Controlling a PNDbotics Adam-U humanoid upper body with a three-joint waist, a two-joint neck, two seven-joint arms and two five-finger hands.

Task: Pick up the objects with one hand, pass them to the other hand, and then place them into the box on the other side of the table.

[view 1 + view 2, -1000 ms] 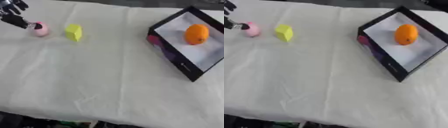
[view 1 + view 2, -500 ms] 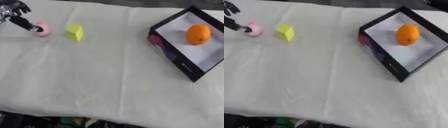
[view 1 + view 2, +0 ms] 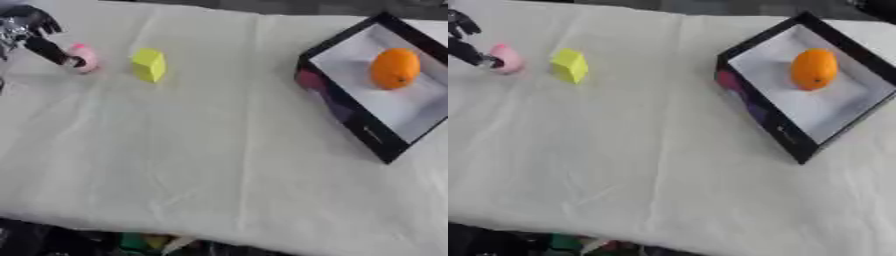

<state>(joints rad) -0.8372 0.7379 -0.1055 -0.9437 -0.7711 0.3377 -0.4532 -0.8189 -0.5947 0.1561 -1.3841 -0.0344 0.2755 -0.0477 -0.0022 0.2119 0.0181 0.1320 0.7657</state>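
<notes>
A small pink object (image 3: pixel 84 56) lies on the white cloth at the far left. My left hand (image 3: pixel 29 33) comes in from the upper left corner, and one black finger reaches down to touch the pink object's left side; the other fingers spread above it. A yellow block (image 3: pixel 149 64) stands just right of the pink object, apart from the hand. At the right sits a black box with a white inside (image 3: pixel 352 117), tilted, holding an orange (image 3: pixel 393 68). My right hand shows at the top right corner of the right eye view.
The white cloth (image 3: pixel 227 150) covers the table down to its front edge, where dark clutter shows below. Between the yellow block and the box lies a wide stretch of bare cloth.
The left hand has kept its finger at the pink object, shifting only slightly. The whole picture has hardly shifted. Block, box and orange stay put.
</notes>
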